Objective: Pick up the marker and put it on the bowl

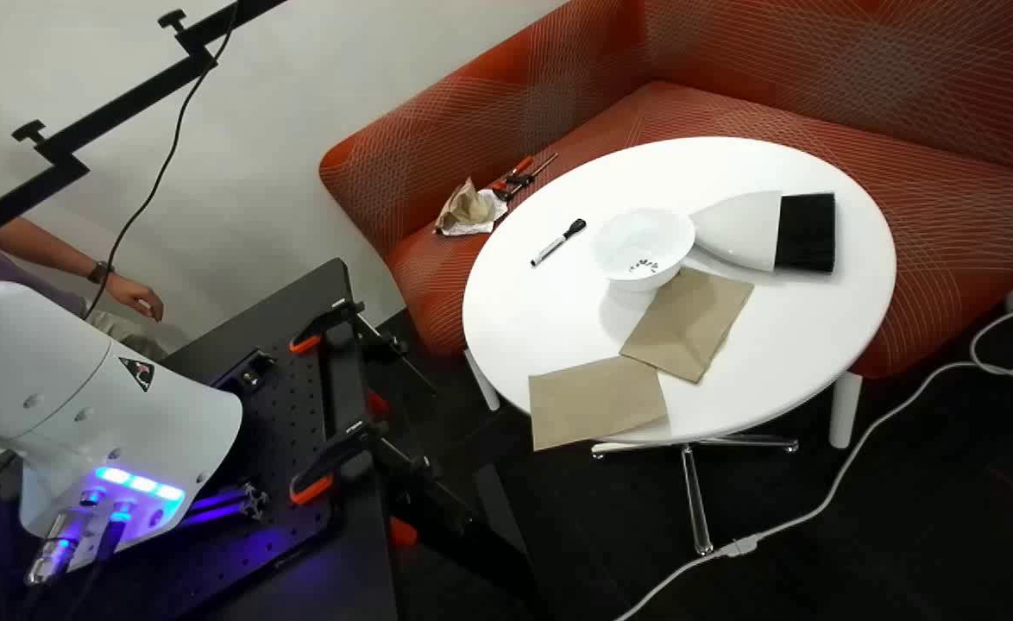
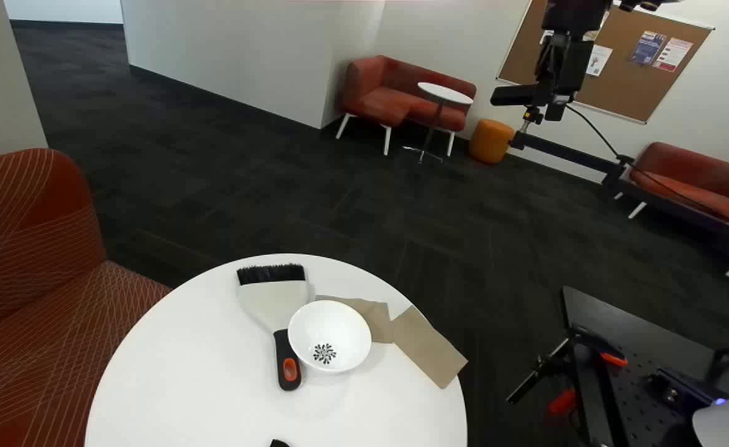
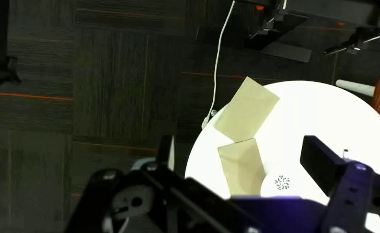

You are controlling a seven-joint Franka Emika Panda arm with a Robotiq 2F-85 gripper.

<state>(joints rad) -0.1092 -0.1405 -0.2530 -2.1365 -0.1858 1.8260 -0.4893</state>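
The marker (image 1: 558,242), a short pen with a white body and a black cap, lies on the round white table (image 1: 506,319) in an exterior view. Only its dark tip (image 2: 279,443) shows at the bottom edge in an exterior view. A small dark end (image 3: 345,153) beside a finger in the wrist view may be part of it. The white bowl (image 1: 644,246) stands upright near the marker, and it shows in an exterior view (image 2: 330,336). In the wrist view the bowl (image 3: 282,183) is washed out and partly hidden. My gripper (image 3: 238,152) is open and empty, high above the table.
Two tan cloths (image 1: 597,401) (image 1: 692,319) lie near the bowl. A wide brush (image 1: 739,231) with black bristles lies beside it. A red sofa (image 1: 437,164) borders the table. A black bench (image 1: 299,362) with clamps holds the robot base. A person's hand (image 1: 135,296) shows behind it.
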